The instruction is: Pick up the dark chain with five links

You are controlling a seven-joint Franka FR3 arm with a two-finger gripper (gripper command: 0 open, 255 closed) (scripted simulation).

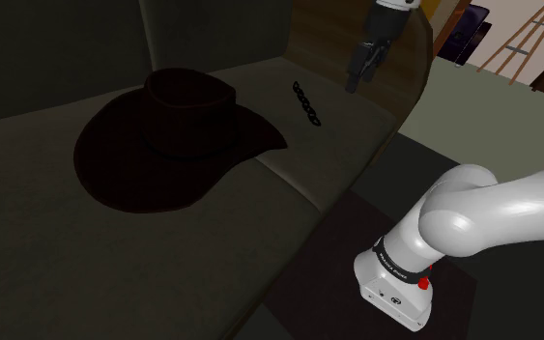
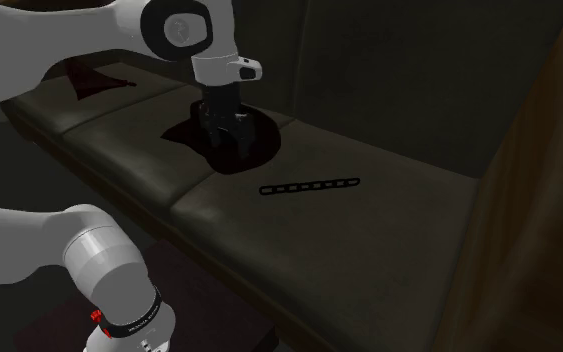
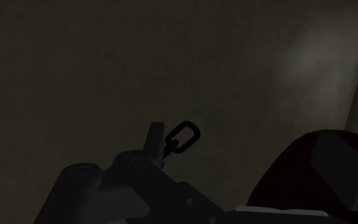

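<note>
The dark chain [image 1: 306,101] lies stretched flat on the sofa seat [image 1: 342,150], on the shoulder view's right of a black hat [image 1: 168,135]. The pincer [image 1: 357,79] hangs above it, apparently touching nothing. Whether it is apart or together I cannot tell.

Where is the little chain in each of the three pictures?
Shoulder view: the chain lies on a cushion, right of the hat.
Second exterior view: the chain lies stretched along the cushion, right of the hat.
Wrist view: one link shows, apart from the hat.
Shared landmark: the black hat.
</note>
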